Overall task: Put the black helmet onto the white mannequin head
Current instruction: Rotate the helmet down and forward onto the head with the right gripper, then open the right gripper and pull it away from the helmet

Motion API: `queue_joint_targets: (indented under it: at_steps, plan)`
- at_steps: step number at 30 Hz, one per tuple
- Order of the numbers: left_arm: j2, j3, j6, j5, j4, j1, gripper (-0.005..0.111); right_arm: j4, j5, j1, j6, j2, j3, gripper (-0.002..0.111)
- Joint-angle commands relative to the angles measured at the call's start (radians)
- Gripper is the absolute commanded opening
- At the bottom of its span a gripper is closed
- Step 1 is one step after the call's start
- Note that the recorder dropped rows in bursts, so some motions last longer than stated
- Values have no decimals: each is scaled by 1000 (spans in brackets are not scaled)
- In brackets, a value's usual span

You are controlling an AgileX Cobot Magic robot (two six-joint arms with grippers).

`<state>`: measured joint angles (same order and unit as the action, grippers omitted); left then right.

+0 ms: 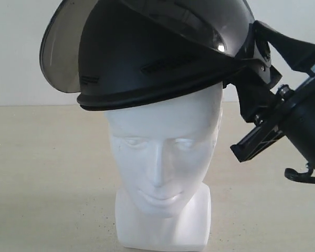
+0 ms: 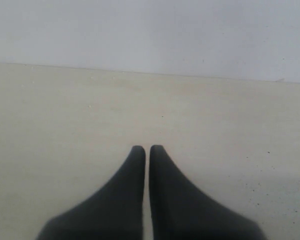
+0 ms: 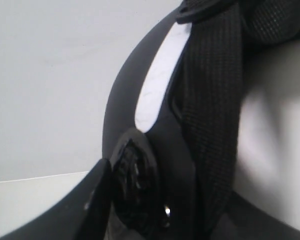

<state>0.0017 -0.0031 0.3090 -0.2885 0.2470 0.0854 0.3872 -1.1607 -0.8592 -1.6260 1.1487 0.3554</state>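
Black helmet (image 1: 147,58) on white mannequin head (image 1: 165,157), clamped by right gripper (image 1: 260,58); left gripper (image 2: 147,150) closed, empty.

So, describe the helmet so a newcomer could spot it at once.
On the pale table stands a white head. The helmet sits tilted on top of it. It alone is matte black and rounded, with a smoky visor raised in front.
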Motion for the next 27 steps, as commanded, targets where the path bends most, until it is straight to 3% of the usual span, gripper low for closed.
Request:
queue_joint_targets:
  at_steps: [1,27]
  plan:
    - [-2,3,-1,1,5,3,4,24,-60,1,40,-50,-47,0]
    - [-2,3,-1,1,5,3,4,53,-60,1,28,-50,-192,0]
